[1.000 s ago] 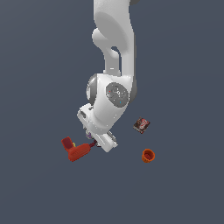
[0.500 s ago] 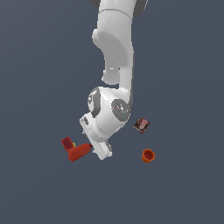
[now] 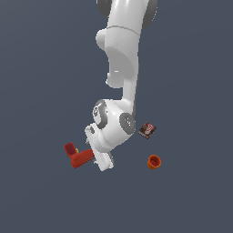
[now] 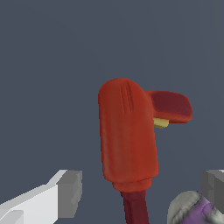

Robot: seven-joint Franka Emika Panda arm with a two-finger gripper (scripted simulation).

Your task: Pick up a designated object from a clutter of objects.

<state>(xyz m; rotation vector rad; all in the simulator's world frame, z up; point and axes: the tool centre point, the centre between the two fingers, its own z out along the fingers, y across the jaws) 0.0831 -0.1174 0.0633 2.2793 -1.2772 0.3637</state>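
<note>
The designated object, a red L-shaped drill-like item [image 3: 79,157], lies on the grey floor at the exterior view's left, its darker red block end [image 3: 69,148] pointing away from the arm. In the wrist view the drill [image 4: 127,135] fills the middle, with a small yellow spot [image 4: 160,123] beside its dark block. My gripper [image 4: 140,192] is open. Its grey fingertips [image 4: 70,192] stand wide apart on either side of the drill's narrow dark end and do not touch it. In the exterior view the white hand [image 3: 102,152] hangs low right beside the drill. The rest of the clutter lies scattered nearby.
A brown-red flat box [image 3: 147,130] and an orange cup [image 3: 154,161] lie to the exterior view's right of the hand. A whitish-purple ball [image 4: 192,211] sits close to one fingertip in the wrist view.
The arm has bent further and the hand has sunk lower toward the drill. The drill, box and cup have not moved.
</note>
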